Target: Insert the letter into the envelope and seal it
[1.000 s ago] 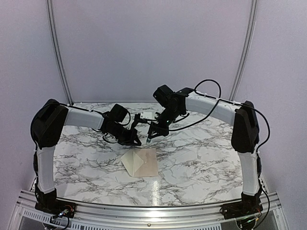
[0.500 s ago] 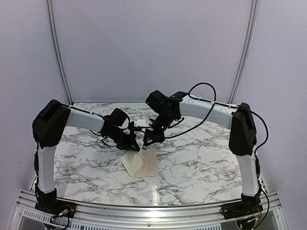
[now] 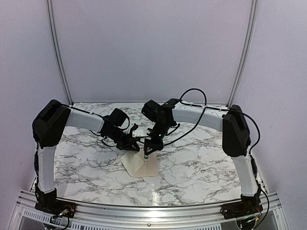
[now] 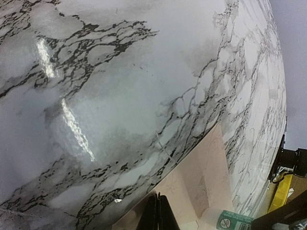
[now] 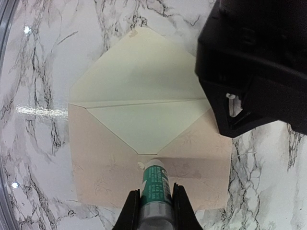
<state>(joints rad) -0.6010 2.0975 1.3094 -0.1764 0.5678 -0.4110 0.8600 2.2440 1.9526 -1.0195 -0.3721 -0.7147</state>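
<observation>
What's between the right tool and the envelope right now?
A green-and-white glue stick, gripped in the right tool, its tip at the bottom point of the open V on the envelope. The right wrist view shows it plainly.

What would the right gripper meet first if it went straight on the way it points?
The envelope. The glue stick in the right gripper leads, its tip at the pocket just below the V opening; it may already touch, depth is unclear.
</observation>
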